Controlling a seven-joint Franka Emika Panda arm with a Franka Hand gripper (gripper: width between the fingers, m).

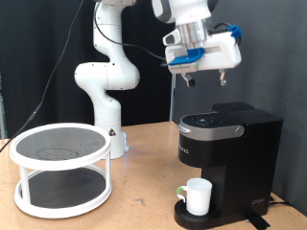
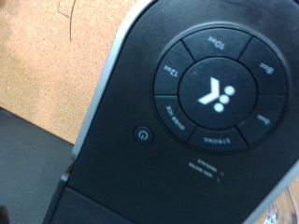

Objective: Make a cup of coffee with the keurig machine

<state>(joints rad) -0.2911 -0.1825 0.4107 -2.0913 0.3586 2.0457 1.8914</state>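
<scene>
The black keurig machine [image 1: 225, 153] stands at the exterior view's right with its lid down. The small white cup [image 1: 198, 195] sits on its round drip base, under the spout. My gripper [image 1: 190, 79] hangs in the air above the machine's top panel, apart from it. Its fingers show clearly, held open. The wrist view looks straight down on the top panel [image 2: 187, 121]: a ring of size buttons around a lit white logo [image 2: 217, 93], and a small power button [image 2: 142, 133]. The fingertips just show in the wrist view's bottom corners.
A white two-tier round rack [image 1: 60, 168] with dark mesh shelves stands at the exterior view's left on the wooden table [image 1: 144, 206]. The arm's white base [image 1: 107, 105] rises behind it. A black curtain hangs at the back.
</scene>
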